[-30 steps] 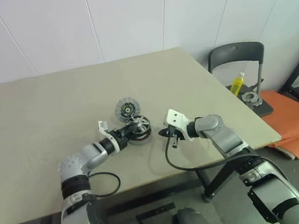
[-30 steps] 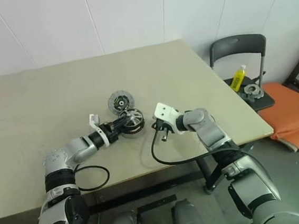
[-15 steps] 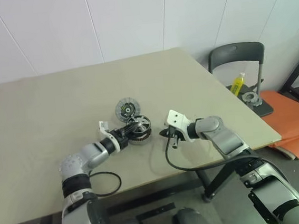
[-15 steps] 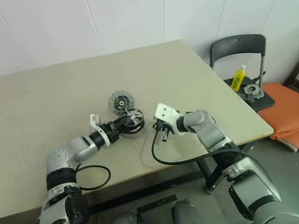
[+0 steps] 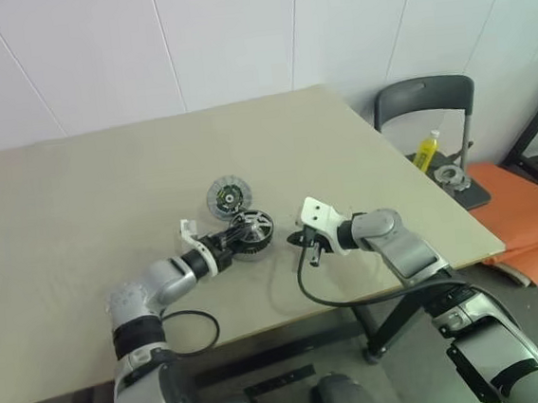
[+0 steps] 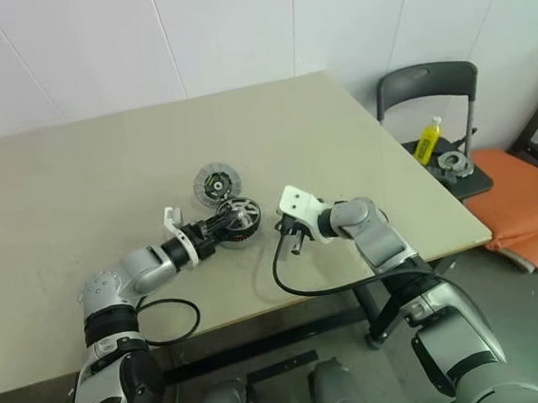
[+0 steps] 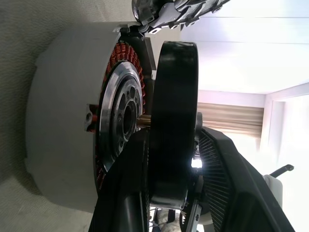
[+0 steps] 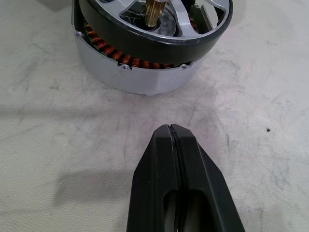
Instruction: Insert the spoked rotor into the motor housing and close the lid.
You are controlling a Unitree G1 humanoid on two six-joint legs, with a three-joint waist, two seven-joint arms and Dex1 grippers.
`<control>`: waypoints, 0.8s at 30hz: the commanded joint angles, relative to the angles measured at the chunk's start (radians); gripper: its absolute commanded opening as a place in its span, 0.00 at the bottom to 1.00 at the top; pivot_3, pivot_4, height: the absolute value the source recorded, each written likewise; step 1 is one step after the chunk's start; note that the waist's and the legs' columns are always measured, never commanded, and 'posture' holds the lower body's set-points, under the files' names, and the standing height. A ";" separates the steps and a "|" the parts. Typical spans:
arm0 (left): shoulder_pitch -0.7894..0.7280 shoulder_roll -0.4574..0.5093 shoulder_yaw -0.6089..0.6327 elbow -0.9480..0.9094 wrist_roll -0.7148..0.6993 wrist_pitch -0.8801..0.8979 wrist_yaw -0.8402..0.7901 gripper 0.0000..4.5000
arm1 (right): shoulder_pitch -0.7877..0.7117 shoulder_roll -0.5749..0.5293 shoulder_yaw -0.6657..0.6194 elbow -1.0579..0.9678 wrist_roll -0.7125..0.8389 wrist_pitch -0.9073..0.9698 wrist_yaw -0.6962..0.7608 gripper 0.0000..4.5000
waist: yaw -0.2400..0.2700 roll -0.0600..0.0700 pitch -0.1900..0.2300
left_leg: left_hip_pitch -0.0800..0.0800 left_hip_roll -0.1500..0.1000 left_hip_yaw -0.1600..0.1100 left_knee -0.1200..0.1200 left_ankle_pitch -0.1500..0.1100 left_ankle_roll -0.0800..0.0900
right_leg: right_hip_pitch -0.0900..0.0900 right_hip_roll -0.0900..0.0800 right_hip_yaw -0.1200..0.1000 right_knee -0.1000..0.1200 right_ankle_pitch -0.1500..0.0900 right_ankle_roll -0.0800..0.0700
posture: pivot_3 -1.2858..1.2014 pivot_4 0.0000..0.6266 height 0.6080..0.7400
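The motor housing (image 8: 140, 72), a pale round case with copper-red windings, sits mid-table. On top of it rests the spoked rotor (image 8: 154, 24), with a dark rim, silver spokes and a brass shaft; it sits slightly tilted, with the windings showing beneath its rim. My left gripper (image 5: 236, 235) reaches in from the left and is shut on the rotor's rim (image 7: 174, 111), one finger (image 7: 125, 193) on each side. My right gripper (image 5: 299, 242) hovers just right of the housing, fingertips (image 8: 173, 133) pressed together and empty. The lid (image 5: 226, 195), a ribbed grey disc with a dark hub, lies flat just behind the housing.
The beige table (image 5: 78, 201) has open room on all sides of the parts. A black cable (image 5: 191, 328) loops near the front edge. A chair (image 5: 426, 101) off the right corner holds a yellow bottle (image 5: 425, 151) and a metal part (image 5: 452, 176).
The rotor looks a little lower on the housing than a second ago. Both arms have stayed in place.
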 commanded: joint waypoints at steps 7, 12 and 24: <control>0.001 0.026 0.004 -0.014 -0.021 -0.011 0.000 0.25 | -0.025 0.008 -0.027 -0.019 0.007 -0.019 -0.003 0.00 | 0.000 0.000 0.000 | 0.000 0.000 0.000 0.000 0.000 0.000 | 0.000 0.000 0.000 0.000 0.000 0.000 | 0.52 0.00 1.00; 0.004 0.027 0.002 -0.013 -0.021 -0.014 -0.006 0.25 | -0.026 0.009 -0.027 -0.019 0.007 -0.020 -0.004 0.00 | 0.000 0.000 0.000 | 0.000 0.000 0.000 0.000 0.000 0.000 | 0.000 0.000 0.000 0.000 0.000 0.000 | 0.52 0.00 1.00; 0.016 0.026 -0.004 -0.021 -0.028 -0.011 0.008 0.25 | -0.022 0.005 -0.028 -0.021 0.006 -0.020 -0.007 0.00 | -0.001 0.000 0.000 | 0.000 0.000 0.000 0.000 0.000 0.000 | 0.000 0.000 0.000 0.000 0.000 0.000 | 0.52 0.00 1.00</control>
